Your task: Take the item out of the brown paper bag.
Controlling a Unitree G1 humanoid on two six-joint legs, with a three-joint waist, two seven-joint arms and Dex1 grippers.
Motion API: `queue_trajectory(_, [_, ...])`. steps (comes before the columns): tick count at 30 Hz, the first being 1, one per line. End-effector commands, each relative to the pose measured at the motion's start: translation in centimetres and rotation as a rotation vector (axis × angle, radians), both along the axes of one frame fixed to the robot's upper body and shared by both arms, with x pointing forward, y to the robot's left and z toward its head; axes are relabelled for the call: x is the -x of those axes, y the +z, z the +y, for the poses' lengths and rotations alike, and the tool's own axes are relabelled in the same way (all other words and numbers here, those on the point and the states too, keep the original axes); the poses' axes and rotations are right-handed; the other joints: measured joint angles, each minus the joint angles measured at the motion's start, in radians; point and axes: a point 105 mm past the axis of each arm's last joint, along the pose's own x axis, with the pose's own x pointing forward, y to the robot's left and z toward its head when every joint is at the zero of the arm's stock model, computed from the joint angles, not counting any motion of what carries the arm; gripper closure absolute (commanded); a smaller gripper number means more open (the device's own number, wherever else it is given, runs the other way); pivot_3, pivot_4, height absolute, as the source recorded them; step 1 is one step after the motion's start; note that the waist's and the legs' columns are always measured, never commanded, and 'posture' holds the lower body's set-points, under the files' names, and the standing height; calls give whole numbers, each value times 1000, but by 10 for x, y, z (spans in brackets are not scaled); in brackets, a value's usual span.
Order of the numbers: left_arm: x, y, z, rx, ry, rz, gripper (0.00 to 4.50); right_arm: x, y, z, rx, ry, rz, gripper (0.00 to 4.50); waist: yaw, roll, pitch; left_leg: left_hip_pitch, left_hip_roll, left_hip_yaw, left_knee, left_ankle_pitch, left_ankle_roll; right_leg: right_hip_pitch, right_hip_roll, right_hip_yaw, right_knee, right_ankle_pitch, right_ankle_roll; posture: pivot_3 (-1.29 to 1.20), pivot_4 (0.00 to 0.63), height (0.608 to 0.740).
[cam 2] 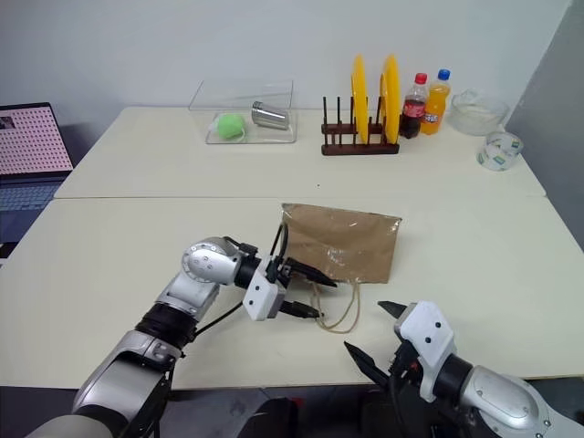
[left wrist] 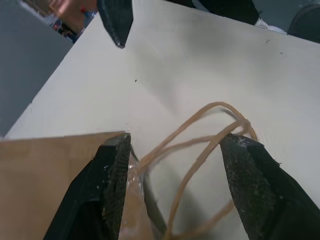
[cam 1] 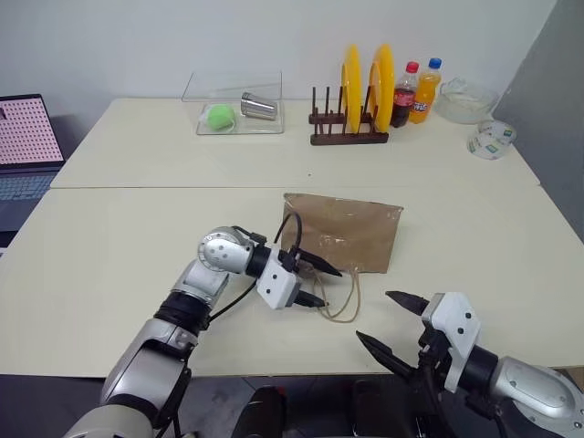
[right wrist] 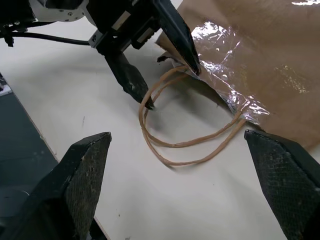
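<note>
We find the plain brown kraft paper bag (cam 1: 345, 232) lying flat on the cream table (cam 1: 119, 246), mouth toward the robot, thin beige cord handles (cam 1: 345, 297) looped loose on the tabletop. The left gripper (cam 1: 315, 284) sits at the mouth's left corner with its two black fingers spread, one at the bag's edge, the other out over the cords; it grasps nothing. The right gripper (cam 1: 394, 321) hovers near the table's front edge, short of the handles, jaws wide apart and empty.

The step in hand, as we judge it, is opening the mouth. We would have the left gripper pinch only the upper paper lip, clear of the cords, and lift it so the right can reach in level; catching a handle would likely drag the whole bag.

The item is hidden. A crinkled silvery surface (right wrist: 225, 47) glints at the mouth; whether it is lining or the package, we cannot tell. The bag's depth is unseen.
</note>
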Motion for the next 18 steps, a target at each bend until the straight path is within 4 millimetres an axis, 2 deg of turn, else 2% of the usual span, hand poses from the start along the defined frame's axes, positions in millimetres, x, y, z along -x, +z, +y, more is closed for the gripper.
queue_trajectory(1, [4, 8, -14, 47, -55, -39, 2739, 10, 19, 14, -38, 54, -65, 0, 0, 0, 0, 0, 0, 0, 0, 0, 0, 0, 0, 0, 0, 0, 0, 0, 150, 740])
queue_trajectory(6, [1, 23, -23, 102, -30, 43, 4302, 12, 17, 16, -47, 64, -36, 0, -1, 0, 0, 0, 0, 0, 0, 0, 0, 0, 0, 0, 0, 0, 0, 0, 150, 740])
queue_trajectory(7, [-3, 28, -25, 117, -9, 73, 4431, 13, 17, 17, -50, 73, -32, 0, -1, 0, 0, 0, 0, 0, 0, 0, 0, 0, 0, 0, 0, 0, 0, 0, 150, 740])
queue_trajectory(14, [-26, 68, -35, 209, 119, 144, 4431, 13, 21, 29, -92, 118, -11, 0, -1, -1, 0, 0, 0, -1, 0, 0, 0, 1, 0, -1, 0, 0, 0, 0, 150, 740])
queue_trajectory(18, [-33, 79, -39, 225, 155, 149, 4431, 11, 22, 38, -105, 151, -2, 0, -1, -1, 0, 0, 0, -1, 0, 0, 0, 1, 0, 0, 0, 0, 0, 0, 150, 740])
